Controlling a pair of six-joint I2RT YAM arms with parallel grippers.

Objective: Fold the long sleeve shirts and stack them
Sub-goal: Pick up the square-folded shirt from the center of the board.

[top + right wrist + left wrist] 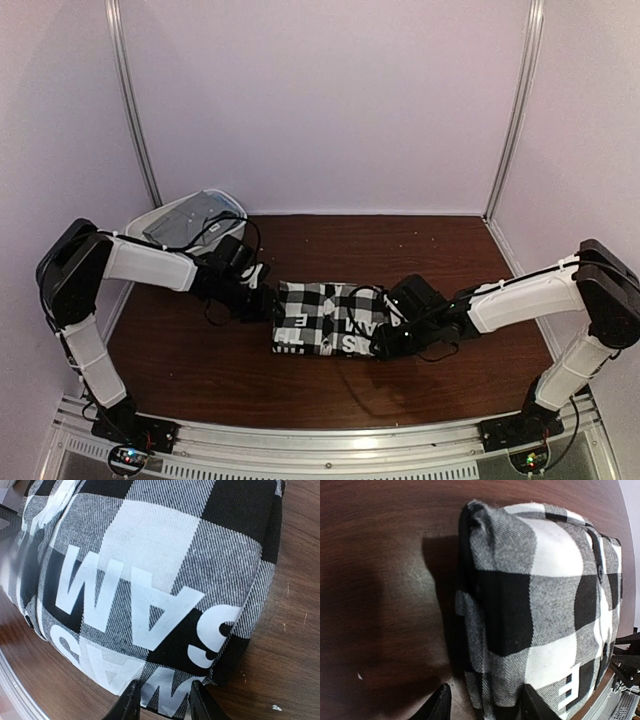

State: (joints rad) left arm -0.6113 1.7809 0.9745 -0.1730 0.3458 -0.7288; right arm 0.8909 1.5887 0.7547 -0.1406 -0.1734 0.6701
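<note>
Left gripper [485, 707]: jaws apart, straddling the left end of the folded checked shirt [325, 318], a strip of table [395, 580] bare between the cloth and one jaw. Right gripper [164, 702]: jaws narrower, flanking the opposite end beside the printed white letters; pinched or merely touching, impossible to tell. Checked shirt mid-table, a compact bundle on dark brown wood, finely scratched up close. Pale walls on three sides, metal uprights [130, 110] in the corners, aluminium rail [330, 440] along the near edge. White tub [140, 225] at back left, grey shirt [190, 213] inside, both partly hidden behind the left arm and its cable. Lettering cut off by the folds.
</note>
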